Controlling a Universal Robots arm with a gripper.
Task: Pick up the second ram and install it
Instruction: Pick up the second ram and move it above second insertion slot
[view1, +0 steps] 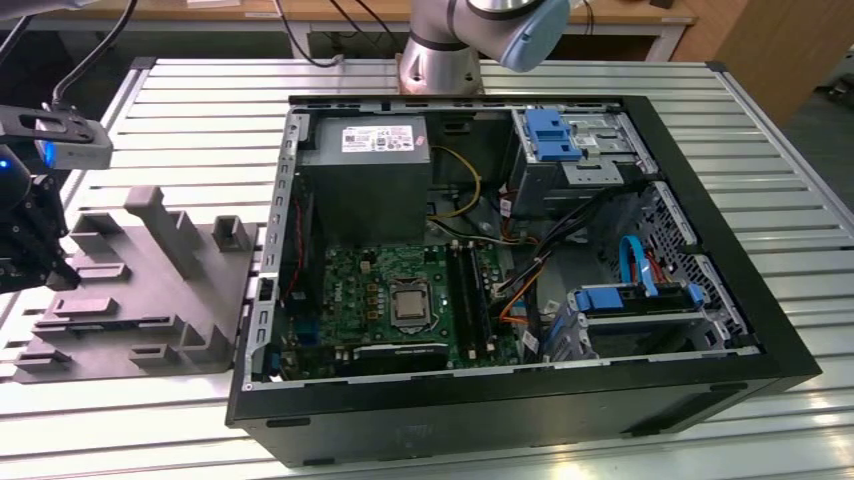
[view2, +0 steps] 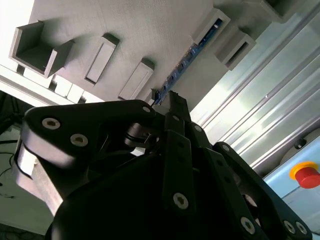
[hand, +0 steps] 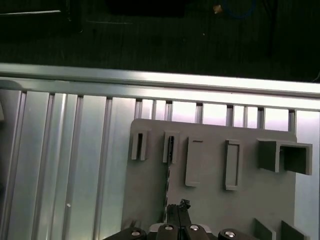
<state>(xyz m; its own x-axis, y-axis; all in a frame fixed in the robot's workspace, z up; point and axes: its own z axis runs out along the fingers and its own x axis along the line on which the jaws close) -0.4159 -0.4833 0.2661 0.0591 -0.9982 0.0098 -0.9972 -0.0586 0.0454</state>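
- Second ram (view2: 186, 62): stands on edge in a slot of the grey holder block (view1: 134, 300), kept upright and easy to pinch.
- Gripper (view2: 174, 97): above one end of the stick, seemingly lined up with it; it is shut and grips nothing.
- Open computer case (view1: 534, 410): just beside the holder, motherboard (view1: 387, 300) exposed.

The black gripper (view2: 175, 100) looms in the foreground, its tip a little above the near end of the second ram (view2: 182, 65), a thin blue strip standing on edge in a slot of the grey fixture (view2: 125, 30). Raised grey blocks flank it. The fixture lies on the ribbed metal tabletop (view2: 280, 90), where a red button (view2: 305, 172) sits well apart from it.
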